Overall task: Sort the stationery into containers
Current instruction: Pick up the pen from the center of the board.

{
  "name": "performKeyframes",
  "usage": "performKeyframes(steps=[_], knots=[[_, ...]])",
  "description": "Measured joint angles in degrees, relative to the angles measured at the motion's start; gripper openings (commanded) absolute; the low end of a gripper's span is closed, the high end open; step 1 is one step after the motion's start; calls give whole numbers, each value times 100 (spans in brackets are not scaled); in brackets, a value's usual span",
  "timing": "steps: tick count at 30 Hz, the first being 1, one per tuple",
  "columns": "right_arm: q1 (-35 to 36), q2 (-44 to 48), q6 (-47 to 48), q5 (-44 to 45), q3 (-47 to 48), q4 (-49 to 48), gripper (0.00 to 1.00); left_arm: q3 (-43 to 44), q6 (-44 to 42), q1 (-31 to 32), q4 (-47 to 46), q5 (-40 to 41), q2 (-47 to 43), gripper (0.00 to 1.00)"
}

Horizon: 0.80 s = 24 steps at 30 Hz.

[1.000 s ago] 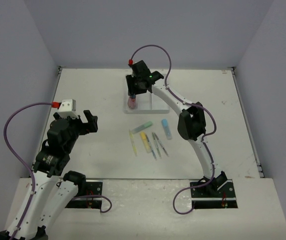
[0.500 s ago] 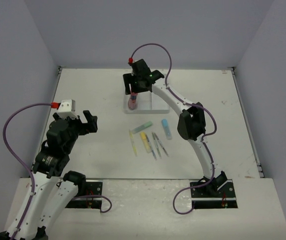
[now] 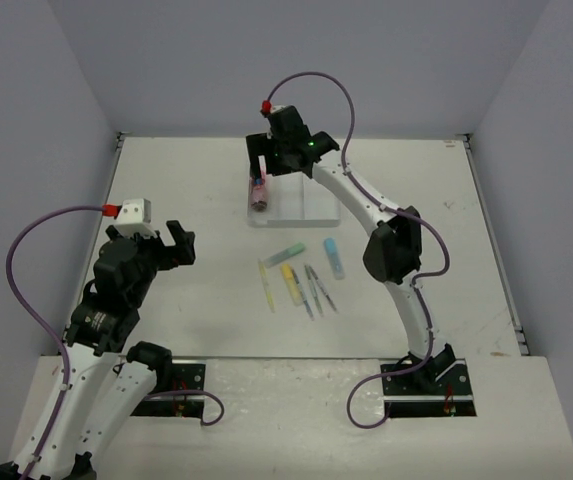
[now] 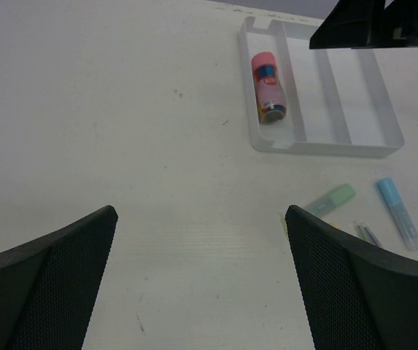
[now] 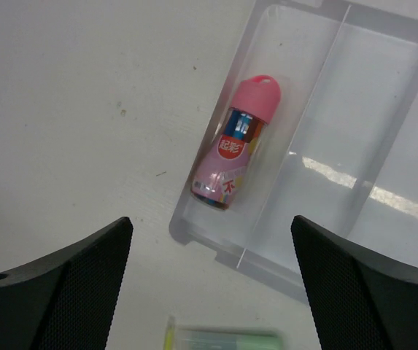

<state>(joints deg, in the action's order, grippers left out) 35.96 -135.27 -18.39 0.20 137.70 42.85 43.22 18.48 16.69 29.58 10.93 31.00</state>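
The pink glue stick [image 3: 259, 192] [image 4: 268, 86] [image 5: 236, 144] lies flat in the left compartment of the clear tray [image 3: 306, 207] [image 4: 325, 148] [image 5: 354, 131]. My right gripper [image 3: 264, 165] [image 5: 210, 226] hovers open above the tray's left side, holding nothing. A mint green marker [image 3: 284, 254] [image 4: 330, 198] [image 5: 227, 340], a light blue marker [image 3: 334, 257] [image 4: 398, 223], a yellow marker [image 3: 291, 283], a pale yellow pen [image 3: 266, 286] and dark grey pens [image 3: 316, 288] lie on the table in front of the tray. My left gripper [image 3: 171, 242] [image 4: 201, 211] is open over bare table at the left.
Grey walls enclose the white table on three sides. The right arm [image 3: 386, 250] arches over the table's right half, just right of the loose pens. Its dark wrist shows at the top right of the left wrist view.
My right gripper has opened and let go of the glue stick, which now lies flat in the tray. The gripper has risen and drawn back a little. The left arm is still.
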Motion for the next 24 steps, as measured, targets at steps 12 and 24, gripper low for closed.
performKeyframes(steps=[12,24], knots=[[-145,3364,19,941,-4377,-612,78,0,68,2,24,320,195,100],[-327,3047,-146,867,-6244,-514,48,0,70,40,26,294,199,100]])
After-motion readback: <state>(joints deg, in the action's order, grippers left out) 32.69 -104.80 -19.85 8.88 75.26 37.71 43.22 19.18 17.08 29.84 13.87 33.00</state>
